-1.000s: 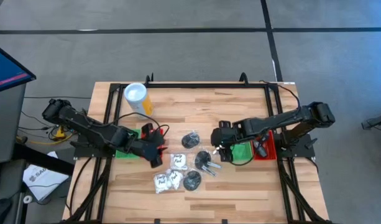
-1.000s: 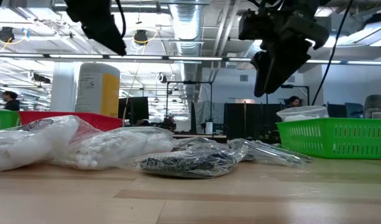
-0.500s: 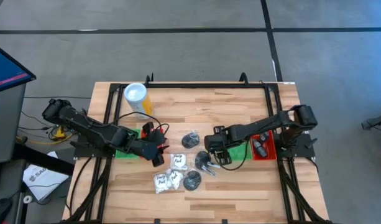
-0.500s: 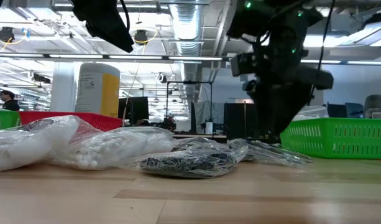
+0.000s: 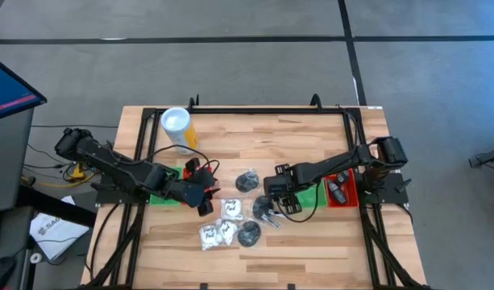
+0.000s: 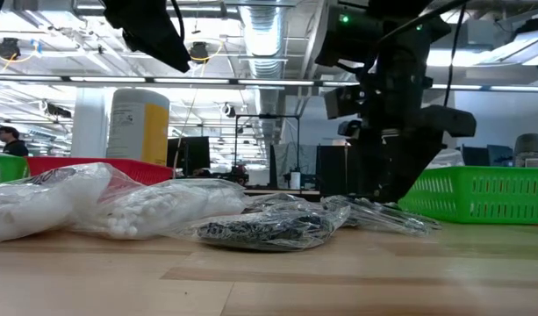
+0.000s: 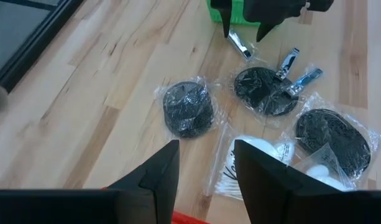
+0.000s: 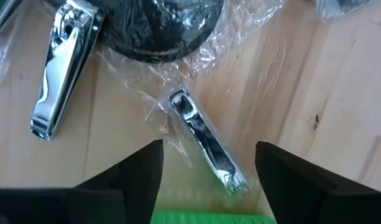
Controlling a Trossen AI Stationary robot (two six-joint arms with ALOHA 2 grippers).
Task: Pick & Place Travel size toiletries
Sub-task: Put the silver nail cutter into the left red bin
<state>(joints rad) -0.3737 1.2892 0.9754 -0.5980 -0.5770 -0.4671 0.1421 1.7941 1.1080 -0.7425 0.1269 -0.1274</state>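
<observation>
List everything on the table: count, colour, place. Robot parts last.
Wrapped black discs: three, black in clear film, centre of the table.
Nail clippers: three seen, silvery, wrapped, one between the right tool's fingers, two by a disc.
White sachets: about three, white with dark print, front centre.
Yellow cylinder: one, yellow with white top, back left.
Green trays: two, one on each side.
Red trays: two, next to the green ones.
Left tool: open, raised near the sachets.
Right tool: open, low over a clipper.
</observation>
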